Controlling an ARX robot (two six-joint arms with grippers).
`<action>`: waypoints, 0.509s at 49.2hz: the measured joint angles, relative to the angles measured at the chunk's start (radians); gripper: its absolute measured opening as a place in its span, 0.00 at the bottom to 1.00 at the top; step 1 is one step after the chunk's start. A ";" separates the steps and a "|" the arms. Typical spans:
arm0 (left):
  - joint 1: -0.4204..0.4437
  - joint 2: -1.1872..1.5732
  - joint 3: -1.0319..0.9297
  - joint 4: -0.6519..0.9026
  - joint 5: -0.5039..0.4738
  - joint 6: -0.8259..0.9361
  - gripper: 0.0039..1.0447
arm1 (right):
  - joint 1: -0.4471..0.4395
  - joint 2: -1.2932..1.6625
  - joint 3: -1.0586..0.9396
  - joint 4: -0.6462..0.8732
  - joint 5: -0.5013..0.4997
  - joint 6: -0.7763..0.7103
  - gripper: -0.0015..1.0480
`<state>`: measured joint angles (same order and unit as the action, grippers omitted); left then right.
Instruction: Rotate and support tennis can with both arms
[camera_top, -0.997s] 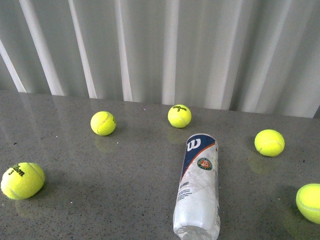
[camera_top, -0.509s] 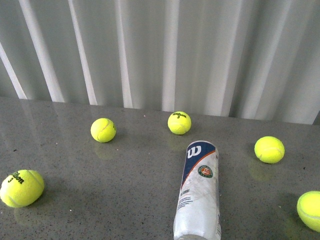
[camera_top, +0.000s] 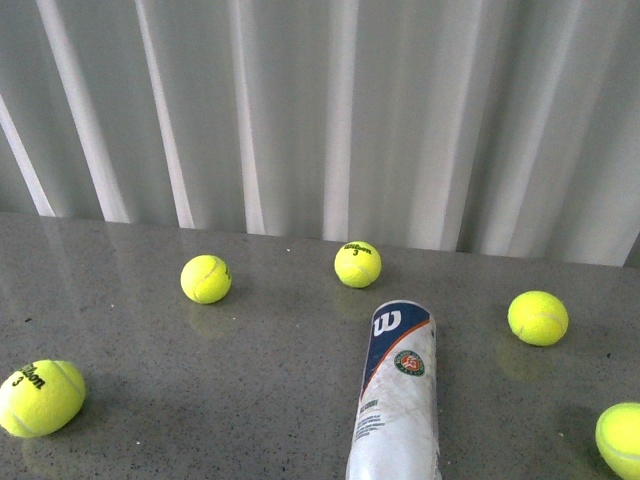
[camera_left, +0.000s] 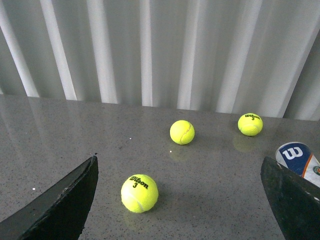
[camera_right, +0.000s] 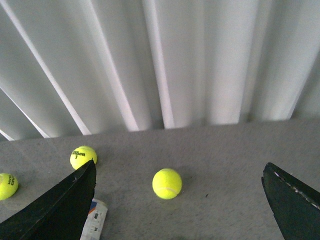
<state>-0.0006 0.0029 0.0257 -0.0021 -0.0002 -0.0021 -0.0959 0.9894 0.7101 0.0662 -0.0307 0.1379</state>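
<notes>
The tennis can (camera_top: 398, 395) lies on its side on the grey table, navy end with white W pointing to the curtain, its near end cut off by the frame. Its navy end shows in the left wrist view (camera_left: 296, 155), and a strip of its label in the right wrist view (camera_right: 94, 219). My left gripper (camera_left: 180, 192) is open, its black fingers (camera_left: 65, 202) wide apart above the table, left of the can. My right gripper (camera_right: 177, 200) is open, right of the can. Neither arm shows in the front view.
Several yellow-green tennis balls lie around the can: one (camera_top: 358, 264) just beyond it, one (camera_top: 206, 279) to the left, one (camera_top: 40, 398) near left, one (camera_top: 538, 318) right, one (camera_top: 622, 438) at the right edge. A white pleated curtain (camera_top: 320, 110) backs the table.
In the front view the whole scene has slid downward in the picture: the can and balls sit lower and more curtain shows. Nothing on the table has shifted relative to the rest.
</notes>
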 joint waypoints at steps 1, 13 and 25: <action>0.000 0.000 0.000 0.000 0.000 0.000 0.94 | 0.007 0.082 0.058 -0.015 -0.002 0.031 0.93; 0.000 0.000 0.000 0.000 0.000 0.000 0.94 | 0.149 0.673 0.478 -0.256 -0.095 0.247 0.93; 0.000 0.000 0.000 0.000 0.000 0.000 0.94 | 0.308 0.893 0.573 -0.375 -0.151 0.279 0.93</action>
<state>-0.0006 0.0029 0.0257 -0.0021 -0.0006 -0.0021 0.2123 1.8824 1.2835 -0.3084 -0.1818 0.4171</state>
